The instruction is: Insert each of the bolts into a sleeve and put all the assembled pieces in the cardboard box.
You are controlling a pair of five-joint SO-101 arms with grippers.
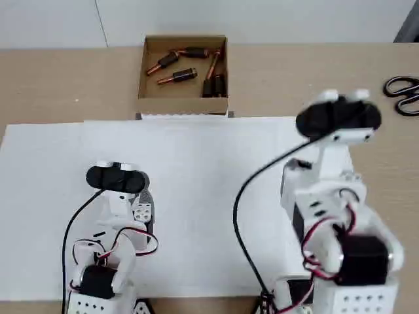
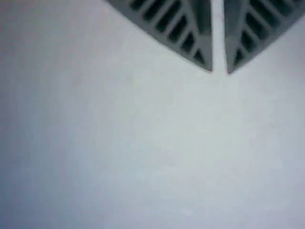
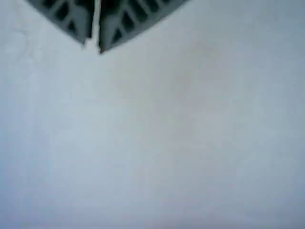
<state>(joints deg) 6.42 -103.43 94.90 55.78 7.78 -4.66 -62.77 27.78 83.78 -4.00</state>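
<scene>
Fingers of the left gripper point(image 2: 219, 71), grey plastic with a ribbed triangle pattern, stand almost together. Between the two tips there is a narrow slit. They hold nothing and hang over the large white paper sheet point(image 2: 143, 152); whether the tips touch it I cannot tell. The right gripper point(image 3: 93, 46) has the same grey ribbed fingers, and its slit is even thinner, like a hairline. It also holds nothing, over the same sheet.

The high view gives the wider table. The brown open-top cardboard box point(image 1: 185, 104) stands at 12 o'clock on the light wooden table point(image 1: 65, 85), just beyond the far edge of the sheet. Inside it lie several copper-coloured bolts point(image 1: 163, 80), each pushed into a short black sleeve point(image 1: 186, 74). They lie at different angles, some touching one another.

One white arm point(image 1: 118, 203), with a black camera on its wrist, is at 7 o'clock, low over the sheet. The other white arm point(image 1: 334, 190) is at 5 o'clock, raised higher, and a black cable point(image 1: 255, 183) hangs from its wrist. Which arm is left and which is right I cannot decide, because both wrist views look at plain paper. Black-handled scissors point(image 1: 402, 95) lie on the wood at 2 o'clock, well apart from the box.
</scene>
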